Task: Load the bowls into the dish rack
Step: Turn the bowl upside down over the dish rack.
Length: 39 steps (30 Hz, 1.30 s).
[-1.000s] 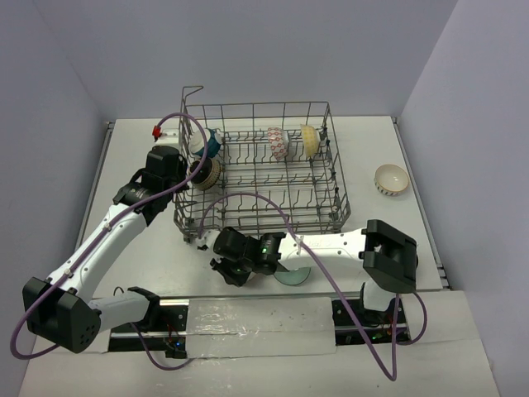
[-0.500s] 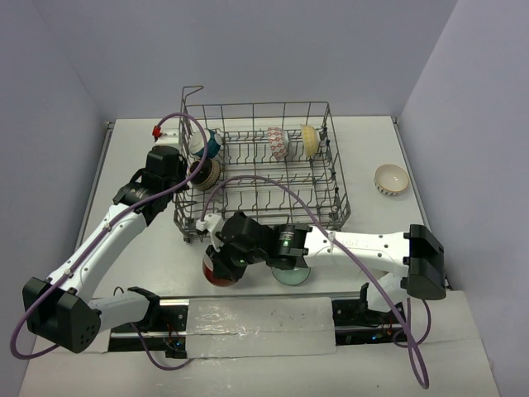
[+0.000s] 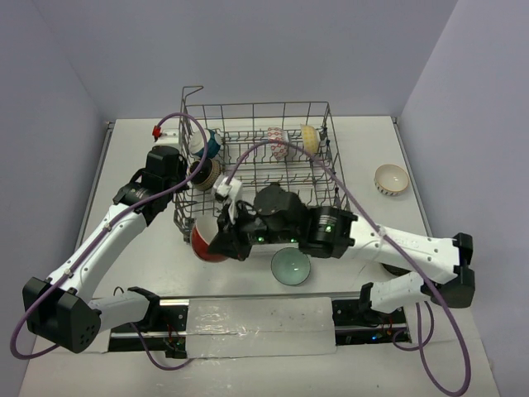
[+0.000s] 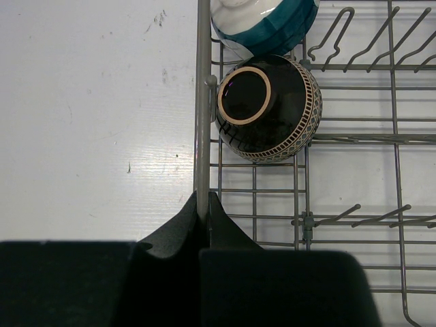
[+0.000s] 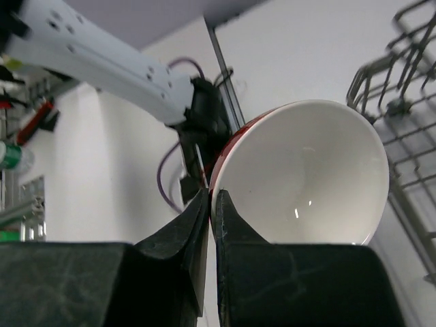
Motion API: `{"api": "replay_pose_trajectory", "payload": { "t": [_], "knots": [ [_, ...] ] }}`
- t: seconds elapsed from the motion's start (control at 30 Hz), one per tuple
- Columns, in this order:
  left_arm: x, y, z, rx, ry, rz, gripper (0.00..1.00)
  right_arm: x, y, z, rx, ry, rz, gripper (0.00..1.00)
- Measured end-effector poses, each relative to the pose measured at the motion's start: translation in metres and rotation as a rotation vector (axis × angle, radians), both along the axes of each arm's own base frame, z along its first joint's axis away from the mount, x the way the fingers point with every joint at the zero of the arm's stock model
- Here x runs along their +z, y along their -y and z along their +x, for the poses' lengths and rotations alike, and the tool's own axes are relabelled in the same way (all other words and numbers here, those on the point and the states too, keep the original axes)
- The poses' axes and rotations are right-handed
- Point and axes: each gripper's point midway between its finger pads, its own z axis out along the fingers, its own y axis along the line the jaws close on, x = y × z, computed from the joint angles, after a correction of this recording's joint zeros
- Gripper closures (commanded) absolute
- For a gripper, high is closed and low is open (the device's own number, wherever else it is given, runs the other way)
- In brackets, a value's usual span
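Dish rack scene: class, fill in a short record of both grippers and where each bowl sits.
Left gripper: shut on dish rack left rim
Right gripper: shut on red bowl rim, bowl tilted
In rack: black bowl, blue bowl, red-patterned bowl, yellowish bowl
On table: pale green bowl, cream bowl

Robot test lab: bare walls (image 3: 248, 50), white table (image 3: 388, 141) (taped mounting rail (image 3: 256, 318))

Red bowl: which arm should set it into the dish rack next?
Right. The right hand is shut on the rim of the red bowl, holding it tilted by the dish rack at its near left corner. The left hand is clamped on the rack's left side rail, with no bowl.
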Motion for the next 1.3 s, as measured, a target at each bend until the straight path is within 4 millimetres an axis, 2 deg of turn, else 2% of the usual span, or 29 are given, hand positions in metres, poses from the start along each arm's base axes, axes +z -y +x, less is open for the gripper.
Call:
{"api": "replay_pose_trajectory", "payload": {
  "t": [0.1, 0.2, 0.27, 0.4, 0.53, 0.63, 0.73, 0.9, 1.13, 1.23, 1.3],
  "knots": [
    [0.0, 0.0, 0.0, 0.0, 0.0, 0.0, 1.0, 0.042, 0.008, 0.013, -0.036, 0.031, 0.098, 1.0],
    [0.0, 0.0, 0.0, 0.0, 0.0, 0.0, 1.0, 0.069, 0.018, 0.031, -0.09, 0.056, 0.16, 1.0],
    [0.0, 0.0, 0.0, 0.0, 0.0, 0.0, 1.0, 0.078, 0.027, 0.048, -0.138, 0.068, 0.181, 1.0],
    [0.0, 0.0, 0.0, 0.0, 0.0, 0.0, 1.0, 0.08, 0.046, 0.089, -0.248, 0.06, 0.189, 1.0],
    [0.0, 0.0, 0.0, 0.0, 0.0, 0.0, 1.0, 0.07, 0.065, 0.134, -0.355, 0.031, 0.191, 1.0],
    [0.0, 0.0, 0.0, 0.0, 0.0, 0.0, 1.0, 0.059, 0.068, 0.16, -0.406, 0.004, 0.188, 1.0],
    [0.0, 0.0, 0.0, 0.0, 0.0, 0.0, 1.0, 0.042, 0.054, 0.176, -0.412, -0.035, 0.186, 1.0],
    [0.0, 0.0, 0.0, 0.0, 0.001, -0.001, 1.0, 0.0, 0.028, 0.195, -0.42, -0.13, 0.176, 1.0],
    [0.001, 0.0, -0.001, -0.001, 0.003, -0.004, 1.0, -0.055, 0.008, 0.221, -0.513, -0.272, 0.203, 1.0],
    [0.001, 0.0, -0.002, -0.003, 0.003, -0.005, 1.0, -0.065, 0.001, 0.233, -0.558, -0.312, 0.238, 1.0],
    [0.001, 0.0, -0.003, -0.004, 0.004, -0.007, 1.0, -0.064, -0.003, 0.239, -0.583, -0.333, 0.281, 1.0]
  ]
}}
